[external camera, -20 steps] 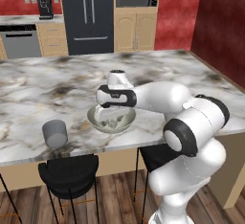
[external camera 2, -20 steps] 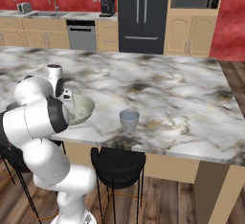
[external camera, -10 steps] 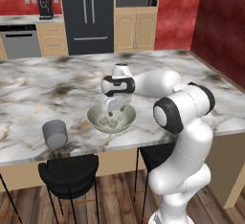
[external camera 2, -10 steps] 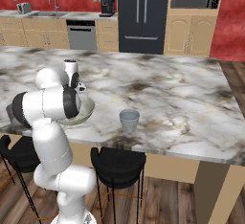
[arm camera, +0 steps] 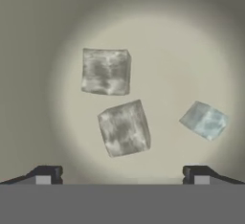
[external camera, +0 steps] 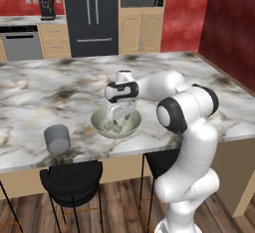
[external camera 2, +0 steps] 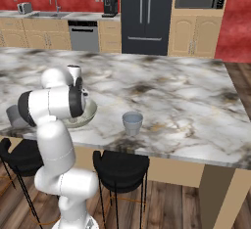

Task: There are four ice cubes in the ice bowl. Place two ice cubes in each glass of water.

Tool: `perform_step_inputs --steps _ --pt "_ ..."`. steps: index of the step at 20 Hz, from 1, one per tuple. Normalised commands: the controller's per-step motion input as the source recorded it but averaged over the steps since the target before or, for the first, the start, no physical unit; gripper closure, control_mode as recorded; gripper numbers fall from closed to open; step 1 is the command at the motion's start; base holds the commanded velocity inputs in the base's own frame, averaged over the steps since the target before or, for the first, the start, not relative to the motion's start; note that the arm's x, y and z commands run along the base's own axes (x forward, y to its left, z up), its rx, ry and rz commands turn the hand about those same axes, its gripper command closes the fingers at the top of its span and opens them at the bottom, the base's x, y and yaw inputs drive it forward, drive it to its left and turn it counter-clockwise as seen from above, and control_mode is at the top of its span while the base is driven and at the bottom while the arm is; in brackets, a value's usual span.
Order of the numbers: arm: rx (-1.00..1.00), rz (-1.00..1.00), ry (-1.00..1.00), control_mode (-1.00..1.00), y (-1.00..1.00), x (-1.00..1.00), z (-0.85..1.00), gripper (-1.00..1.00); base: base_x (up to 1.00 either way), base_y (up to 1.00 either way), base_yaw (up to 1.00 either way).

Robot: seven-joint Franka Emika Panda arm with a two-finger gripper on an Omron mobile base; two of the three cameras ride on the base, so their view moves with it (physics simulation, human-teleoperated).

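On the marble worktop (external camera: 60, 85) my gripper (external camera: 118, 114) reaches down into the bowl (external camera: 102, 128), jaws wide apart and holding nothing. The hand view shows three cubes (arm camera: 124, 128) on the bowl floor (arm camera: 162, 65), all apart. One cup (external camera: 57, 138) stands left of the bowl; the right base view shows the other cup (external camera 2: 132, 123) on its right.

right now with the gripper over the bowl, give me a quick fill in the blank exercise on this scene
1. The open gripper points down into the ice ____.
2. The hand view shows ____ ice cubes on the bowl's floor.
3. Both grey cups stand on the marble ____.
4. The gripper's fingers hold ____.

Missing words: bowl; three; counter; nothing
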Motion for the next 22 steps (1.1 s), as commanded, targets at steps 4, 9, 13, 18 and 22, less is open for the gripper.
perform_step_inputs --steps 4,9,13,18,22 --pt "0.00 0.03 0.00 -1.00 0.00 0.00 -0.36 -1.00 0.00 0.00 0.00" --pt "0.00 0.00 0.00 -1.00 0.00 0.12 -0.27 -1.00 0.00 0.00 0.00" --pt "0.00 0.00 0.00 -1.00 0.06 0.23 -0.21 -1.00 0.00 0.00 0.00" --pt "0.00 0.00 0.00 -1.00 0.16 0.25 -0.18 -1.00 0.00 0.00 0.00" --pt "0.00 0.00 0.00 -1.00 0.23 0.22 -0.20 -1.00 0.00 0.00 0.00"
